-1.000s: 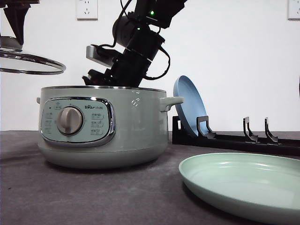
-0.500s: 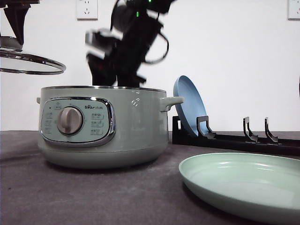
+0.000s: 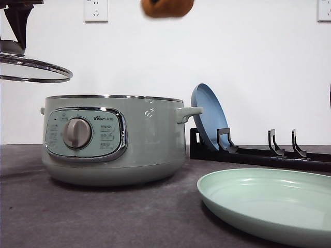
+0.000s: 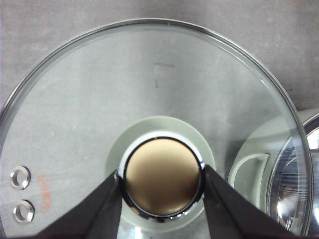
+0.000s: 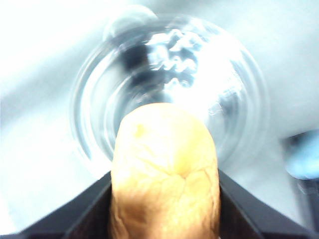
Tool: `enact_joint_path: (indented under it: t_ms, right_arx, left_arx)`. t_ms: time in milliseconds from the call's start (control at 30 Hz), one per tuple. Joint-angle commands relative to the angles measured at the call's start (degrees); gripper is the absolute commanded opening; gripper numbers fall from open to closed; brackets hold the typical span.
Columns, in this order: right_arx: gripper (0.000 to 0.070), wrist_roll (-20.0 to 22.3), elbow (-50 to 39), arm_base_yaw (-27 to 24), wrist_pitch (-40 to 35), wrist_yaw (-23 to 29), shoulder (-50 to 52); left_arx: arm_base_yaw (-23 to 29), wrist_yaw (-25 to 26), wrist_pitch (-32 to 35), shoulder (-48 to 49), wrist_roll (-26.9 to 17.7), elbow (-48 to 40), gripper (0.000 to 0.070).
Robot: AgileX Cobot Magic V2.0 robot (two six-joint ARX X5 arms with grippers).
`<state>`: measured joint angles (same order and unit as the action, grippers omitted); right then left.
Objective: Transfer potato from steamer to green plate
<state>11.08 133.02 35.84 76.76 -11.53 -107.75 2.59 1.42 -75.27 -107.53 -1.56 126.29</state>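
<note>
Since a second ago the right arm has risen out of the steamer (image 3: 111,139) and left the front view almost entirely; what remains of it there is the potato (image 3: 167,8), a blurred orange-brown lump at the top edge, high above the pot's open mouth. Right wrist view: right gripper (image 5: 164,199) jaws closed partway onto the potato (image 5: 164,174), one dark finger pressed to each flank, the wrinkled skin bulging between them. Below it, blurred and overexposed, lies the round shiny interior of the steamer (image 5: 169,74); its contents cannot be made out. Left wrist view: left gripper (image 4: 162,186) jaws clamped on the knob (image 4: 162,179) of the glass lid (image 4: 99,99), both fingers touching the knob's chrome ring. Lid held level in the air to the left of the pot, seen in the front view as a chrome-rimmed disc (image 3: 33,70) above and beside the steamer, not touching it. Steamer stands uncovered on the dark table (image 3: 77,217), dial panel facing the camera. Green plate (image 3: 269,204) lies flat on the table to the right and nearer the camera, nothing on it. Blue plate (image 3: 207,113) stands tilted in a black rack (image 3: 258,152) behind, just beside the steamer's handle.
</note>
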Motion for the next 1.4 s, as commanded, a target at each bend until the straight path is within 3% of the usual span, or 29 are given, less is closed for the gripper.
enact_joint_path:
  t_ms: [0, 133, 400, 733, 967, 1133, 1367]
  right_arx:
    - [0.0237, -0.56, -1.68, 0.72, 3.18, 1.09, 2.74]
    - [0.0237, -1.0, -10.62, 0.72, 4.1, 3.82, 12.52]
    - [0.0237, -6.18, -33.63, 0.72, 2.8, 5.38, 32.49]
    - [0.0237, -18.72, -64.84, 0.72, -15.36, 7.29, 51.43]
    - [0.0237, -23.1, -81.8, 0.72, -25.62, 7.27, 53.29]
    - [0.0237, -25.49, -92.37, 0.72, -38.4, 7.32, 51.3]
    - [0.0237, -26.96, -99.17, 0.72, -48.6, 7.44, 46.71]
  left_arx:
    - [-0.09, 0.1, 1.52, 0.24, 0.36, 2.43, 0.0009]
    - [-0.09, 0.1, 1.44, 0.24, 0.55, 2.38, 0.0009]
    - [-0.09, 0.1, 1.6, 0.24, 0.52, 2.24, 0.0009]
    - [-0.09, 0.1, 1.61, 0.24, 0.52, 2.22, 0.0009]
    - [-0.14, 0.1, 1.59, 0.22, 0.52, 2.22, 0.0009]
    - [-0.44, 0.1, 1.81, 0.22, 0.53, 2.22, 0.0009]
    - [-0.46, 0.1, 2.07, 0.22, 0.55, 2.22, 0.0009]
